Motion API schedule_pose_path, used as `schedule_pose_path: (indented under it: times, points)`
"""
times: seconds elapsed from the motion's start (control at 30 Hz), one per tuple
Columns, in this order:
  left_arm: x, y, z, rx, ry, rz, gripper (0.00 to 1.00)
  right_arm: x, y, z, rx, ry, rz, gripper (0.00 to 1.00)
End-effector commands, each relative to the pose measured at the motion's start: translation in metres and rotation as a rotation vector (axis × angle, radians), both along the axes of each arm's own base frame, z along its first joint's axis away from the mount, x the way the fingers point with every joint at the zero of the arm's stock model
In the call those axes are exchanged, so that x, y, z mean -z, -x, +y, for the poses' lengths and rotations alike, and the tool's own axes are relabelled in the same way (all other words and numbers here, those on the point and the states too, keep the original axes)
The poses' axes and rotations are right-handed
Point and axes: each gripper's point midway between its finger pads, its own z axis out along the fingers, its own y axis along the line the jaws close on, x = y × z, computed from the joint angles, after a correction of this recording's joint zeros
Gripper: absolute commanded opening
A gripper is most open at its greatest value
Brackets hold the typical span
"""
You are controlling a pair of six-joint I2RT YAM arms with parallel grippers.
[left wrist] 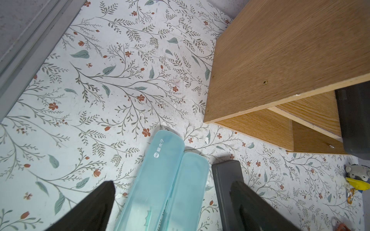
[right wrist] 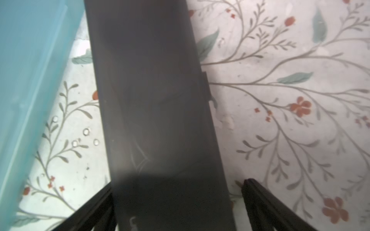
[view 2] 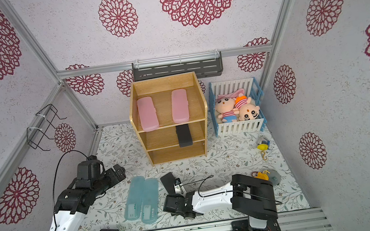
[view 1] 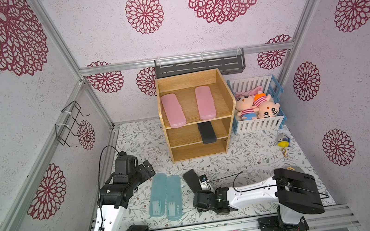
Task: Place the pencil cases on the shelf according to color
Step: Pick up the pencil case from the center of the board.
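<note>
Black plastic is what the right tool [right wrist: 178, 183] is straddling: the black case [right wrist: 156, 100] lies flat on the table [right wrist: 280, 130] and runs straight out ahead between the fingers [right wrist: 270, 212]. Tool's spread wide, not clamped on anything. One finger sits right at the case's edge, the other stands clear with a strip of floral table showing in the gap.

Just off that tool's left side are one blue case [view 1: 157, 195] and the other blue case [view 1: 173, 197], lying side by side with their long edges touching. The left tool [left wrist: 172, 184] hangs above their far end, also spread apart and holding nothing; from its wrist view both blue ones show between the fingertips.

Well ahead of both tools stands the shelf [view 1: 181, 136]. One pink case [view 1: 173, 110] and the other pink case [view 1: 205, 102] lie on the top tier, apart from each other, and a second black case [view 1: 206, 131] is on the middle tier, its near end poking past the front edge.
</note>
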Motion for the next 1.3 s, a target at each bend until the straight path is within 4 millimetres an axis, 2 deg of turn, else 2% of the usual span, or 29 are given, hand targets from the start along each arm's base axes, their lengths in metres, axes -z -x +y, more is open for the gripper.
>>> schedule_pose_path:
  times: [0.0,0.07,0.23,0.47,0.63,0.73,0.8,0.93,1.27]
  points:
    - [-0.003,-0.003,-0.004,0.013,0.003,-0.021,0.97,-0.012,-0.001,0.002,-0.045,-0.076,-0.008,0.99]
    - [-0.003,-0.003,-0.005,0.018,0.003,-0.022,0.97,-0.011,-0.001,0.003,-0.068,-0.088,-0.015,0.99]
    - [-0.003,-0.003,-0.006,0.02,-0.002,-0.023,0.97,0.007,0.001,-0.001,-0.111,-0.054,-0.017,0.99]
    - [-0.002,-0.003,-0.007,0.025,-0.005,-0.018,0.97,0.025,0.01,-0.009,-0.093,-0.058,-0.003,0.98]
    - [-0.003,-0.002,-0.006,0.022,-0.007,-0.02,0.97,0.022,0.011,-0.015,-0.07,-0.072,-0.028,0.86]
    - [-0.003,-0.002,-0.006,0.02,-0.01,-0.02,0.97,0.015,0.009,-0.018,-0.052,-0.072,-0.058,0.74]
    - [-0.003,-0.002,-0.005,0.018,-0.01,-0.021,0.97,0.004,0.005,-0.02,-0.032,-0.08,-0.091,0.67]
    - [-0.004,-0.002,-0.004,0.012,-0.014,-0.024,0.97,-0.029,-0.001,-0.022,0.0,-0.122,-0.167,0.63]
    - [-0.006,0.0,0.001,-0.009,-0.026,-0.032,0.97,-0.148,-0.025,-0.016,0.035,-0.302,-0.368,0.65]
